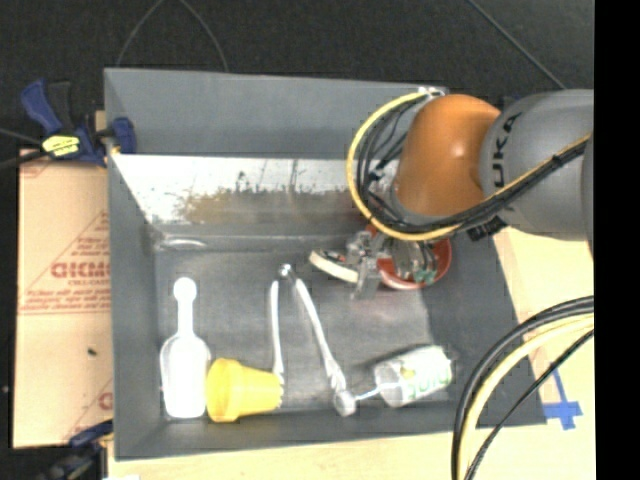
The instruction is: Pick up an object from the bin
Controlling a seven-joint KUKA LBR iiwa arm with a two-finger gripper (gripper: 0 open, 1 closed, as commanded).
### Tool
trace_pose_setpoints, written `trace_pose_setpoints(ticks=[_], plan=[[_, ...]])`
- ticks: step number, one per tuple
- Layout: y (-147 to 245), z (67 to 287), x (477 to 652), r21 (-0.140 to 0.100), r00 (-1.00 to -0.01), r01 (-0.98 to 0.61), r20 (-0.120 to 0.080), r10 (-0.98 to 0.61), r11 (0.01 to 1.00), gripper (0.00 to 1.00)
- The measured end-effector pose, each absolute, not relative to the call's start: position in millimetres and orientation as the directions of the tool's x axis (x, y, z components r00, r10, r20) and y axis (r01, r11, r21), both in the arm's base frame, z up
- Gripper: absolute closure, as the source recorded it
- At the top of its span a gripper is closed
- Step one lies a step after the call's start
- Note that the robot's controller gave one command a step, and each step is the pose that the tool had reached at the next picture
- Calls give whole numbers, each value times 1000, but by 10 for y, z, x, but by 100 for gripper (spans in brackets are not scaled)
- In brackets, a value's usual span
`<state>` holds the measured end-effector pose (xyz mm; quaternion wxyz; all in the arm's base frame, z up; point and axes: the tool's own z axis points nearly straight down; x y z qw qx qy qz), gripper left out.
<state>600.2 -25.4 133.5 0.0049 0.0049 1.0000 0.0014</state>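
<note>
my gripper [372, 266] low at back right of bin [130, 298] | over 1 red round lid [436, 264] | 1 white oval piece [326, 261] just left | open or closed: I cannot tell

Dark, near-black floor [270, 18] lies beyond the far and left sides of the grey metal bin [130, 298]. Thin pale cords [140, 28] lie across it in loose curves. A pale, wood-coloured desk [300, 463] borders the bin along its near edge and also shows at its right side. Light falls from above. The bin's sloping far inner wall [250, 183] carries a bright, streaked reflection, and the bin's bottom is evenly lit with soft shadows.
</note>
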Motion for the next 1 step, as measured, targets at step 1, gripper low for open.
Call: trace_pose_setpoints(ticks=[1], plan=[[-258, 1636, 6003, 3, -1000, 10, -10, 11, 1000, 100]])
